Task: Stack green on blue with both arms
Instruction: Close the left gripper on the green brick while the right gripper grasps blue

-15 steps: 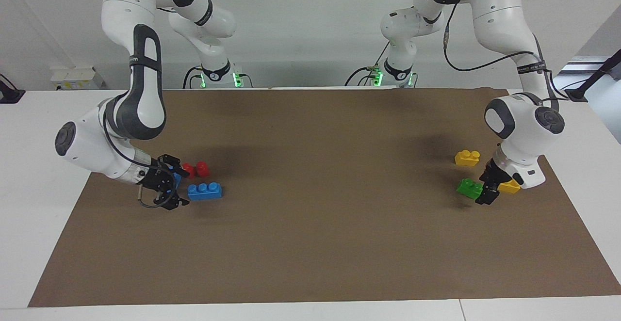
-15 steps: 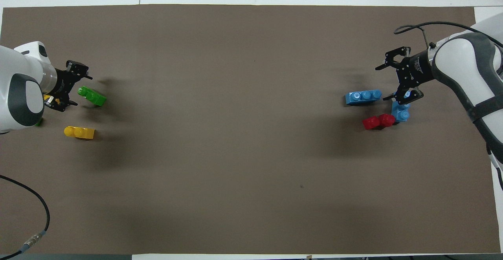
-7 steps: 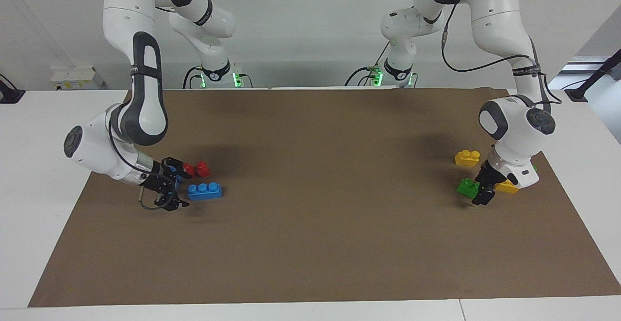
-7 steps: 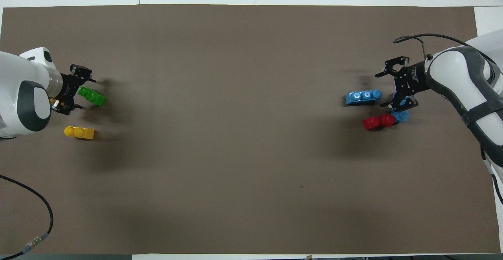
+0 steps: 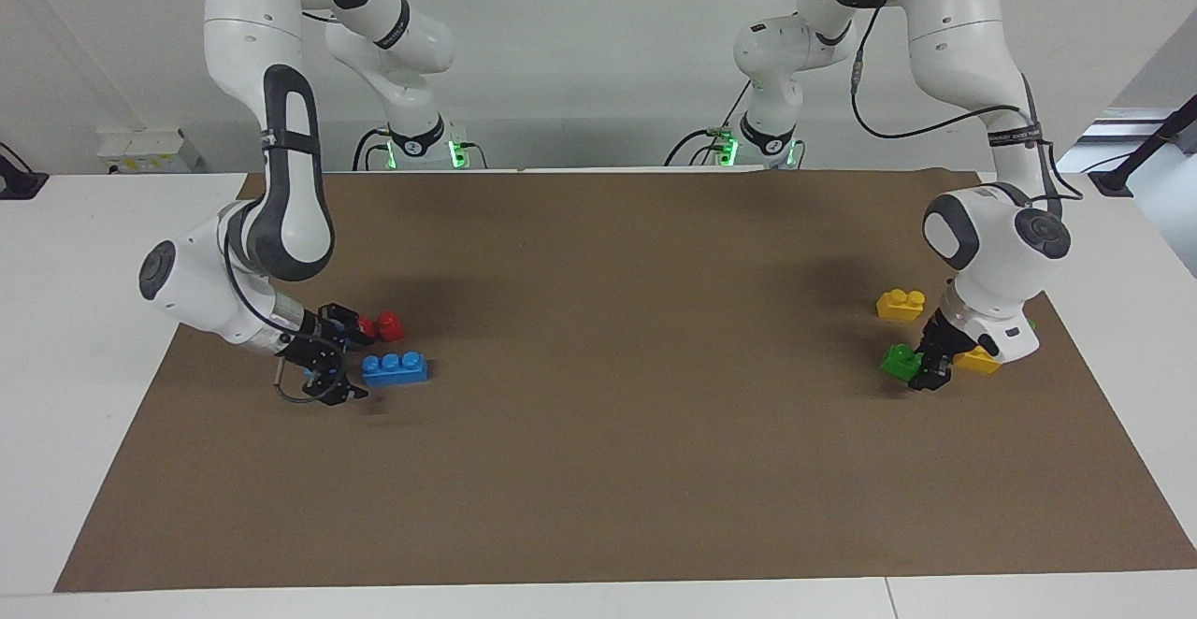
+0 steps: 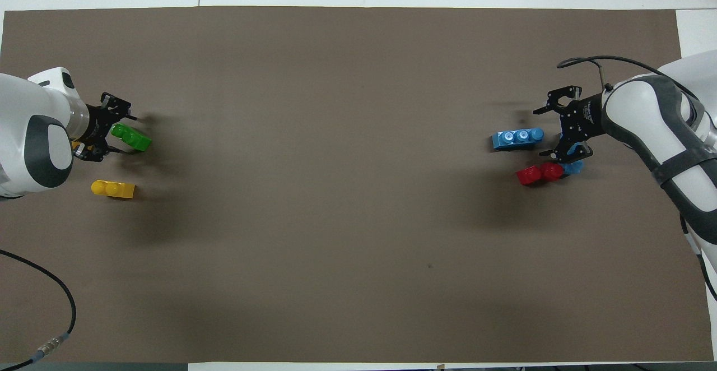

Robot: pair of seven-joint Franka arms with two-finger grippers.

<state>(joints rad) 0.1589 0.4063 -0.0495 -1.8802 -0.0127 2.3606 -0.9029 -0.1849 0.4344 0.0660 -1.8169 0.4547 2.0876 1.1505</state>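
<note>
A green brick (image 6: 132,139) lies on the brown mat at the left arm's end, also in the facing view (image 5: 898,361). My left gripper (image 6: 124,134) (image 5: 921,368) is low and open, with one finger on each side of that brick's end. A long blue brick (image 6: 516,138) (image 5: 396,368) lies at the right arm's end. My right gripper (image 6: 540,131) (image 5: 359,367) is open and low, its fingertips at that brick's end. A second blue brick (image 6: 572,166) is mostly hidden under the right gripper. A sliver of a second green brick (image 5: 1030,324) shows by the left arm's wrist.
Two red bricks (image 6: 540,173) (image 5: 381,326) lie together, nearer to the robots than the long blue brick. One yellow brick (image 6: 113,189) (image 5: 901,304) lies nearer to the robots than the green brick; another (image 5: 978,360) lies under the left wrist. A cable (image 6: 56,298) crosses the mat's corner.
The left gripper has come down onto the green brick's end, with its fingers now on each side of it. The right gripper has dropped and shifted toward the long blue brick's end. No brick has moved.
</note>
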